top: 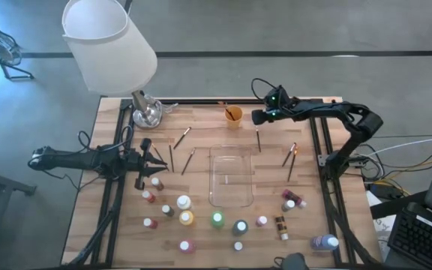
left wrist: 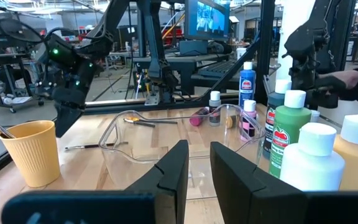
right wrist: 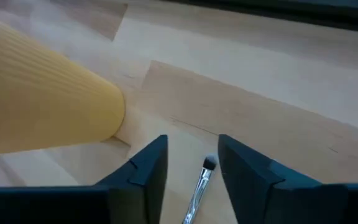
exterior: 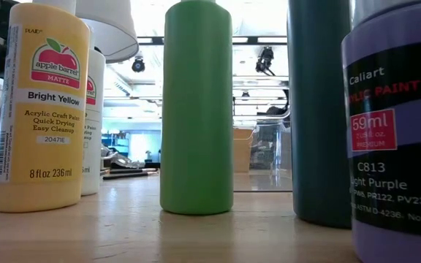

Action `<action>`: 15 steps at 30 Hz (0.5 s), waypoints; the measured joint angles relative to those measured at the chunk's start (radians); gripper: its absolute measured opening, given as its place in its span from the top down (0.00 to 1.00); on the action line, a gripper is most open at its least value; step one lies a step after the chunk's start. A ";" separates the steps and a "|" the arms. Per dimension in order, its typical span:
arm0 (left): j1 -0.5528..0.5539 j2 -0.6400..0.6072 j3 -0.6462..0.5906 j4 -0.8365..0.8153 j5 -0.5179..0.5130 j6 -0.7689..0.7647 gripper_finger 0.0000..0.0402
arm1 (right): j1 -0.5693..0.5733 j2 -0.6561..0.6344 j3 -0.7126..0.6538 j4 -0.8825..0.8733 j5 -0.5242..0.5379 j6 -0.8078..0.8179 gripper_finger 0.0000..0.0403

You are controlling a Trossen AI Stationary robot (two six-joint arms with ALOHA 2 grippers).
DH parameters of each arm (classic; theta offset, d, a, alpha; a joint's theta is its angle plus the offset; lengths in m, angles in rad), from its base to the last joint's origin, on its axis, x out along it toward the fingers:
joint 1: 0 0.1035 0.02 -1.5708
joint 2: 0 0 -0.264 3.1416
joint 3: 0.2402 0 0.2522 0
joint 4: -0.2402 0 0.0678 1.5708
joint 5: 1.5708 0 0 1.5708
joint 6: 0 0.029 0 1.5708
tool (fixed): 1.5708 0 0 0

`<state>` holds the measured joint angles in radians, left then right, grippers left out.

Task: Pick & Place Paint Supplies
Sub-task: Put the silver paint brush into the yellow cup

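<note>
A brush point(right wrist: 199, 186) is seen lying loose between the parted fingers of the right gripper point(right wrist: 191, 163), beside the orange cup point(right wrist: 42, 99); jaws should be centred on the handle before closing.

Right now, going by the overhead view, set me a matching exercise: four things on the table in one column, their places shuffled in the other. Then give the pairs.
Things:
1. orange cup
2. clear tray
3. purple bottle
4. lamp

Places in the overhead view:
A. lower right corner of the table
B. upper left corner of the table
C. middle of the table
D. upper edge, just beside the right gripper

Pairs: 1-D, 2-C, 3-A, 4-B
</note>
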<state>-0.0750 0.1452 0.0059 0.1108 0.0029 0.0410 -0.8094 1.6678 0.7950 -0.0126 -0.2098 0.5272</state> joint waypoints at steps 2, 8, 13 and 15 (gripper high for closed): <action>0.000 0.000 0.000 0.000 0.000 0.000 0.82 | 0.001 0.028 0.015 -0.007 0.001 -0.004 0.62; 0.000 0.000 0.000 0.000 0.000 0.000 0.82 | 0.000 0.064 0.033 -0.041 0.009 -0.011 0.57; 0.000 0.000 0.000 0.000 0.000 0.000 0.82 | 0.007 0.064 0.033 -0.088 0.034 -0.006 0.58; 0.000 0.000 0.000 0.000 0.000 0.000 0.82 | 0.016 0.064 0.033 -0.095 0.055 -0.006 0.59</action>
<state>-0.0752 0.1452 0.0059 0.1104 0.0029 0.0410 -0.7937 1.7321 0.8280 -0.1081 -0.1546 0.5207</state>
